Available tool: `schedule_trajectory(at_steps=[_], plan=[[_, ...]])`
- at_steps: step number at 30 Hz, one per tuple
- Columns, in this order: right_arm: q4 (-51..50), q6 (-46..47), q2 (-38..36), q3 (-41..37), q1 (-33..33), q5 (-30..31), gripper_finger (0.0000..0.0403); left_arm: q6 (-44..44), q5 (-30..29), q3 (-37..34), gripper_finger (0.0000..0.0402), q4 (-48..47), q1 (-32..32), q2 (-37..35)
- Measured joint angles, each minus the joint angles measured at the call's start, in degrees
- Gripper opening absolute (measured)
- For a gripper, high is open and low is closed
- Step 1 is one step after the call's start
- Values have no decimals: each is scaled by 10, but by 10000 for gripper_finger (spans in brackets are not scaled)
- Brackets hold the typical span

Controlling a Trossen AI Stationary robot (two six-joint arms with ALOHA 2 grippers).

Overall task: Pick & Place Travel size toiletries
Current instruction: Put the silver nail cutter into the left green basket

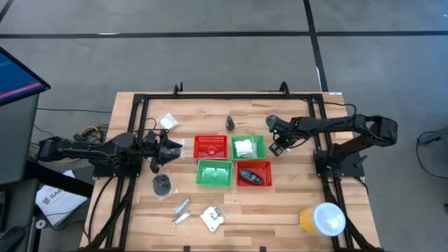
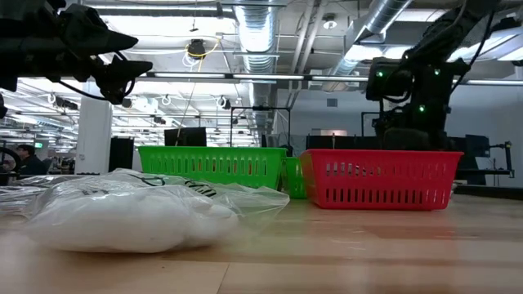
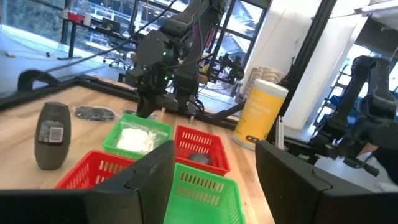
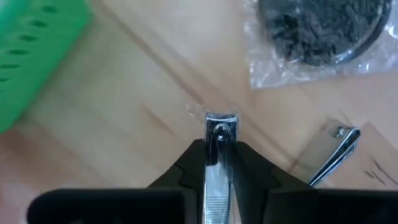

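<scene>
My right gripper (image 4: pixel 219 163) points down at the table just right of the baskets (image 1: pixel 278 145), shut on a thin silver nail clipper. Beside it on the wood lie a second silver nail clipper and a black coiled piece (image 4: pixel 320 25) in a clear wrapper. A white packet (image 1: pixel 244 147) fills the far green basket (image 1: pixel 260 139), and a dark oblong item (image 1: pixel 252 175) lies in the near red basket (image 1: pixel 266 165). My left gripper (image 3: pixel 214 180) hovers open and level, left of the baskets (image 1: pixel 162 150). My right gripper pinches the silver nail clipper between its two fingers, on the clipper's flat sides (image 4: pixel 219 171). The fingers come from above, pointing down, and lie along the clipper. The clipper's free end (image 4: pixel 219 124) sticks out past the fingertips toward the wood; whether it touches the table I cannot tell.
A dark mini bottle (image 1: pixel 230 124) stands behind the baskets. Near the left arm lie a white packet (image 1: pixel 168 121) and a black coil (image 1: pixel 162 184). Two silver nail clippers and a white packet (image 1: pixel 213 217) lie at the front, and a yellow tub (image 1: pixel 322 218) stands front right.
</scene>
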Motion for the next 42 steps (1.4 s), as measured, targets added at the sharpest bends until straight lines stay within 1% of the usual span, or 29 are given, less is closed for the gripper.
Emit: schedule_trajectory(at_steps=[6, 11, 15, 19, 26, 28, 35, 42], plan=[[-39, -5, -3, 62, 34, 0, 46, -6, 0, 0, 213, 8, 0, 0], [-49, -16, -3, 124, 76, 0, 46, -6, 0, 0, 213, 56, -1, 9], [-48, -17, -3, 167, 112, 0, 46, -5, 0, 0, 213, 94, -8, 43], [-33, -29, -3, 197, 143, 0, 46, -5, 0, 0, 213, 152, -14, 93], [29, -46, -3, 224, 192, 1, 46, 0, 0, 1, 213, 302, -24, 205], [58, -55, -3, 229, 203, 1, 46, 3, 0, 9, 213, 320, -24, 238], [184, -96, -3, 231, 232, 1, 47, 3, 0, 79, 213, 336, -24, 356], [304, -130, -3, 231, 255, 1, 47, 5, 0, 146, 213, 341, -25, 451]])
